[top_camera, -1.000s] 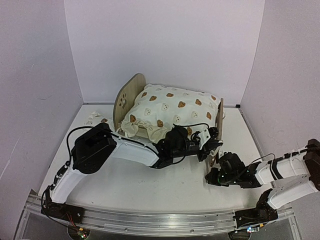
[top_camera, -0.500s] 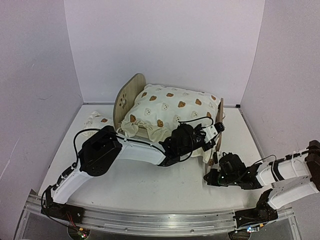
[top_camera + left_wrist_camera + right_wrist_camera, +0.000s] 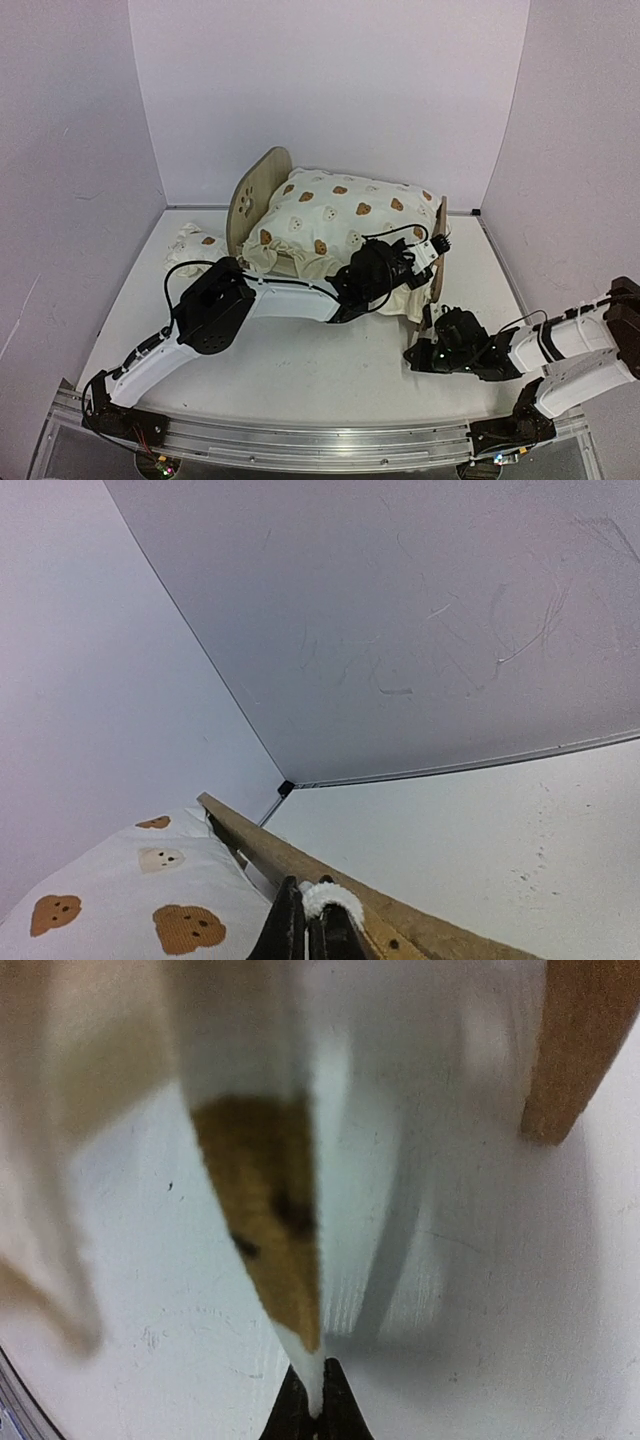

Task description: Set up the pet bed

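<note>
The bed (image 3: 255, 200) stands at the tabletop's (image 3: 300, 370) 12 o'clock, under the cushion (image 3: 340, 215). The left claw (image 3: 310, 930) clenches white fabric (image 3: 328, 895) by the footboard. The right claw (image 3: 310, 1415), at 4 o'clock, pinches a hanging cushion corner.

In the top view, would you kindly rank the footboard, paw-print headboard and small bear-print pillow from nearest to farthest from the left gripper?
1. Footboard, right at the left gripper.
2. Paw-print headboard, bed's left end.
3. Small bear-print pillow, beyond it, leftmost.
</note>
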Robot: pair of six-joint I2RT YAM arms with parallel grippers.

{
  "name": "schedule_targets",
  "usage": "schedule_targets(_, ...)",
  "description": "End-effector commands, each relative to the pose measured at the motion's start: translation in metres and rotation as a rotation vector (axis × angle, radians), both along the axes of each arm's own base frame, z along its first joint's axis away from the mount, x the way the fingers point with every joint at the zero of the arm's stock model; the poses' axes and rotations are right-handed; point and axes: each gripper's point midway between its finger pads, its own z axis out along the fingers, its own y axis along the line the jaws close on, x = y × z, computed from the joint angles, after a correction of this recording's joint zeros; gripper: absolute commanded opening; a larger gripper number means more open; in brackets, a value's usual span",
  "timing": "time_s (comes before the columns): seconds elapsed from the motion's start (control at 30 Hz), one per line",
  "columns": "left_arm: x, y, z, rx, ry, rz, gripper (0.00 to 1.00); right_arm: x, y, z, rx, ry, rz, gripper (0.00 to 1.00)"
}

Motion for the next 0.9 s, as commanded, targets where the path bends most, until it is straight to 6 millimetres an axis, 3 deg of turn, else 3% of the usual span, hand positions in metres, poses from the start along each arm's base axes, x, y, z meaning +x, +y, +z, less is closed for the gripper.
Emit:
schedule_targets(0.0,-0.003,0.043,0.114,-0.263,-0.083,0.005,0.0,-0.036,-0.01,-0.02,-0.068,0.132,0.074,0.0)
schedule_targets(0.1,-0.021,0.036,0.094,-0.222,-0.045,-0.035,0.0,-0.038,-0.008,-0.012,-0.052,0.14,0.08,0.01)
schedule_targets(0.23,-0.044,0.029,0.081,-0.193,-0.014,-0.099,0.0,-0.037,-0.008,0.023,-0.043,0.124,0.08,0.44)
schedule_targets(0.33,-0.052,0.03,0.076,-0.187,0.018,-0.119,0.01,-0.027,-0.017,0.066,-0.06,0.026,0.066,0.57)
schedule_targets(0.4,-0.055,0.03,0.073,-0.182,0.027,-0.125,0.02,-0.02,-0.018,0.089,-0.074,-0.025,0.068,0.57)
schedule_targets(0.53,-0.062,0.031,0.071,-0.17,0.034,-0.15,0.06,0.004,-0.02,0.111,-0.138,-0.049,0.082,0.58)
schedule_targets(0.7,-0.066,0.031,0.068,-0.163,0.044,-0.162,0.07,0.051,-0.035,0.155,-0.029,-0.069,0.022,0.46)
schedule_targets(0.87,-0.063,0.03,0.071,-0.174,0.043,-0.156,0.06,0.065,-0.03,0.163,0.007,-0.082,0.055,0.36)
